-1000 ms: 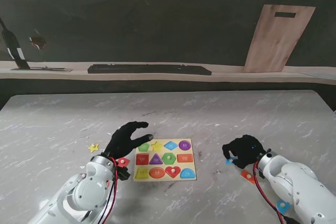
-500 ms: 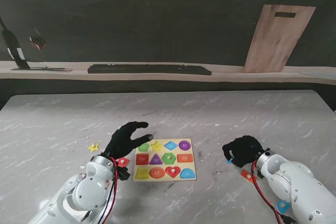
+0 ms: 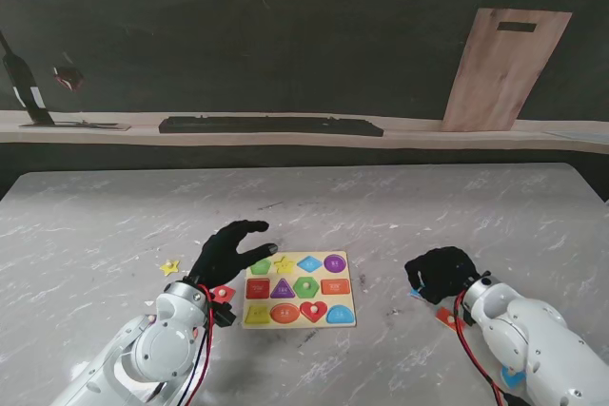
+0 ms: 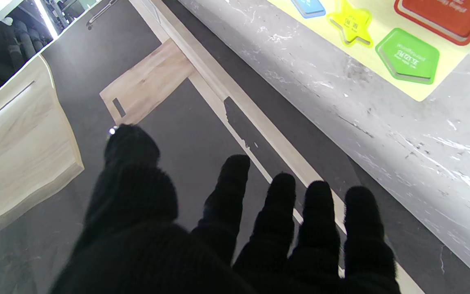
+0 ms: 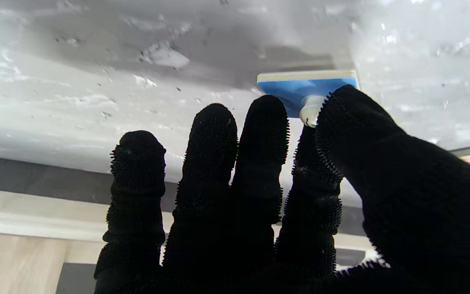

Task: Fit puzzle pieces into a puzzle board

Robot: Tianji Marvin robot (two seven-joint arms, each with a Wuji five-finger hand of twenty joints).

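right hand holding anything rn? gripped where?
Right hand: thumb and index finger close on the white knob of a blue piece. A firm grip cannot be confirmed. Left hand holds nothing.

Our robot test lab, our grey marble-look table (image 3: 381,206), black backdrop wall (image 3: 285,35), our wooden ledge (image 3: 409,130) carrying a leaning wooden board (image 3: 502,68), a black bar (image 3: 271,125)

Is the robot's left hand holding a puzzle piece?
No, the left hand has its fingers spread apart with nothing between them, hovering beside the puzzle board.
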